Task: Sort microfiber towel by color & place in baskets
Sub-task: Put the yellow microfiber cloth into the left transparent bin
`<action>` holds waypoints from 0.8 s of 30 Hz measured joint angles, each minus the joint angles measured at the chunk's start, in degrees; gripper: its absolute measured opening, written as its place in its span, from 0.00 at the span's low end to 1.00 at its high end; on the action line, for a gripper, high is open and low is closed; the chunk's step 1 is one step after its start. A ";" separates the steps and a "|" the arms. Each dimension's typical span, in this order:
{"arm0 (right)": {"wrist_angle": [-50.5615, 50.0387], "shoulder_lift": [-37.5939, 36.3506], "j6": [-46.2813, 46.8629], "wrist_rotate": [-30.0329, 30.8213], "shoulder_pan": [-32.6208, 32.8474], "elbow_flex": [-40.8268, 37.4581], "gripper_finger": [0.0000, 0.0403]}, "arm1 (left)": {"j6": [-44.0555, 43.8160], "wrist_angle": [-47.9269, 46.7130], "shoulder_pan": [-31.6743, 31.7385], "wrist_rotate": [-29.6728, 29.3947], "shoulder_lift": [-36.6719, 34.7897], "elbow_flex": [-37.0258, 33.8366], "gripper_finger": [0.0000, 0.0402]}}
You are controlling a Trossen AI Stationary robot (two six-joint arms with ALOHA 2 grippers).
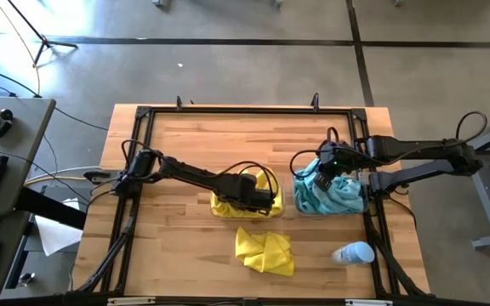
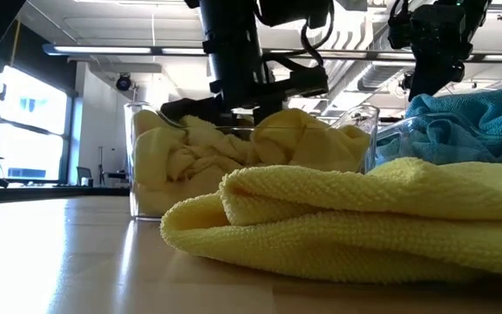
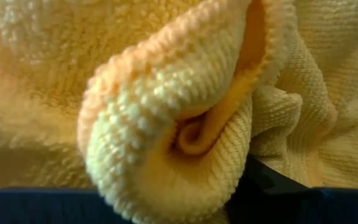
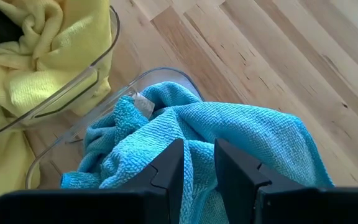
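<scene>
Two clear bins (image 1: 281, 206) — left gripper (image 1: 258, 197) released over nubby yellow towels (image 1: 265, 250); right gripper's (image 1: 326, 167) state unclear.

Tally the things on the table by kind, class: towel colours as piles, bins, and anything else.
Yellow towel piles: 2, one in a bin, one loose on the table
Teal towel piles: 1
Clear bins: 2
Bottles: 1
Total: 6

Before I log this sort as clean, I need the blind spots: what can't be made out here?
- Left hand: its fingers are buried in yellow towels; high view blocked by the arm, wrist view filled with cloth.
- How many teal towels fill the right basket: bunched together.
- Bottle: label too small, high view.
</scene>
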 joint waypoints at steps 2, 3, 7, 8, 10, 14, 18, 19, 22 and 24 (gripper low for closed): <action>0.01 0.00 0.02 0.00 0.01 0.00 0.21 | 0.02 -0.67 -0.02 -0.85 -0.38 0.65 0.26; 0.02 0.00 0.02 0.00 0.00 0.00 0.21 | 0.02 -0.95 -0.02 -1.18 -0.62 1.00 0.26; 0.02 0.00 0.02 0.00 0.00 0.00 0.21 | 0.46 -1.60 0.32 -1.62 -1.67 2.38 0.26; 0.02 0.00 0.02 0.00 0.00 0.02 0.21 | 0.62 -1.64 0.44 -1.87 -1.79 2.67 0.26; 0.03 0.02 0.02 -0.01 0.00 0.00 0.21 | 1.17 -1.98 0.50 -2.19 -2.26 3.21 0.26; 0.04 0.02 0.02 0.00 0.00 0.00 0.21 | 1.55 -2.73 0.50 -2.41 -2.95 4.34 0.26; 0.04 0.02 0.02 0.00 0.00 0.00 0.21 | 1.56 -3.65 0.50 -1.95 -3.50 5.49 0.26; 0.05 0.02 0.02 0.00 0.00 0.00 0.21 | 1.67 -4.28 0.50 -1.92 -3.77 5.92 0.26; 0.07 0.02 0.02 0.00 0.00 0.00 0.21 | 2.07 -6.44 0.50 -1.96 -4.37 7.92 0.26; 0.07 0.00 0.02 0.00 0.00 0.00 0.21 | 2.12 -8.73 0.50 -1.92 -4.89 8.91 0.26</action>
